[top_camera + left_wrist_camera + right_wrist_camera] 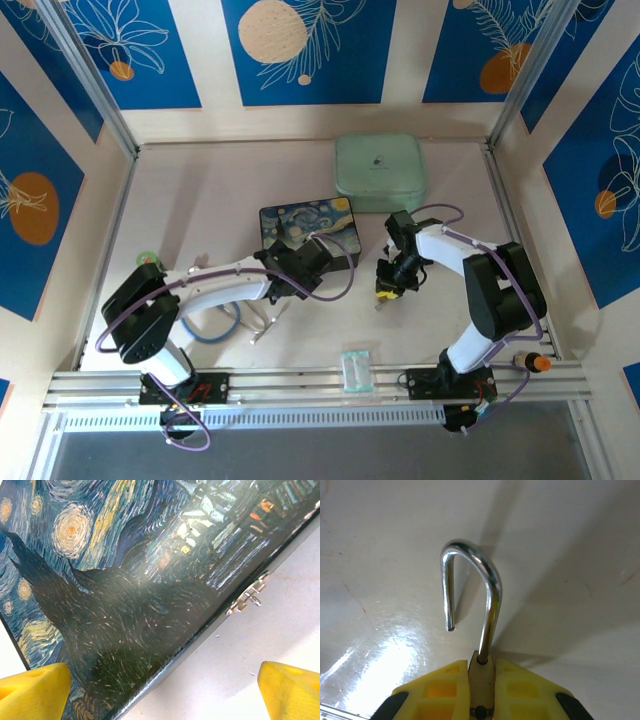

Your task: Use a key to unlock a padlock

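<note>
Bright light throws glare on the table (385, 652) and soft shadows behind the padlock (493, 605).

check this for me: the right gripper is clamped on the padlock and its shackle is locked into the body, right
Not quite. The right gripper is clamped on the padlock, but the shackle is open: its short leg ends free in the air, out of the body. The right wrist view shows it.

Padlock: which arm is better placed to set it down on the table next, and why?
Right. The right claw grips the open padlock; the left claw hovers open by the painted box, holding nothing.
</note>
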Controlling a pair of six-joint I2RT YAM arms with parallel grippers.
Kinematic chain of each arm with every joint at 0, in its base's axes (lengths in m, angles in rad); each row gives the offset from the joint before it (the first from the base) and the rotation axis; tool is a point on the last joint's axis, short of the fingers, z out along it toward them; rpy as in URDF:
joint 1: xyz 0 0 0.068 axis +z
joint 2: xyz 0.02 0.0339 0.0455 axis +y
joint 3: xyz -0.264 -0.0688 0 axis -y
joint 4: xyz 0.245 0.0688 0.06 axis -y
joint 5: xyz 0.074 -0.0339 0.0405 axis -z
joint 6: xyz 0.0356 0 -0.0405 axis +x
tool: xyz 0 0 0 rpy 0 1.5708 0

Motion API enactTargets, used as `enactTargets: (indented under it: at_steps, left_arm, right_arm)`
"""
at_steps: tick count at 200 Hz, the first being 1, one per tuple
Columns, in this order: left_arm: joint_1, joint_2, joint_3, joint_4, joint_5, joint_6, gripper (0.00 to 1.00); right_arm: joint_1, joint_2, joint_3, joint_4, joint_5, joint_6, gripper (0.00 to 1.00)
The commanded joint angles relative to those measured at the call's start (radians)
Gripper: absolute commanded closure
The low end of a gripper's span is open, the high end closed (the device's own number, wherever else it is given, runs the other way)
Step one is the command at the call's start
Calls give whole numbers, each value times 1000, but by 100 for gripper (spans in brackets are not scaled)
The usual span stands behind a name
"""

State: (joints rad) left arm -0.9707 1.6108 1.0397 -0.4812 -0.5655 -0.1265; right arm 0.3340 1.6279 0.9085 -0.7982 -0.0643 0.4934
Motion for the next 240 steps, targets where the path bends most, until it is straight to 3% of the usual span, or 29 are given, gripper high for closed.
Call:
enactTargets:
  at_steps: [1,57,166,240]
  left_arm:
    - [5,-34,-25,12,7,-14,5]
    - [6,-54,-35,15,-2,-9,4]
    - [6,-84,-45,3,-25,-13,4]
    - [6,-117,-63,29,-31,-33,0]
  right_arm:
    - [1,23,29,-64,58,-27,85]
    - [5,38,47,-74,102,-32,69]
    - [27,1,41,-98,209,-25,56]
    - [65,-46,35,-40,187,-10,53]
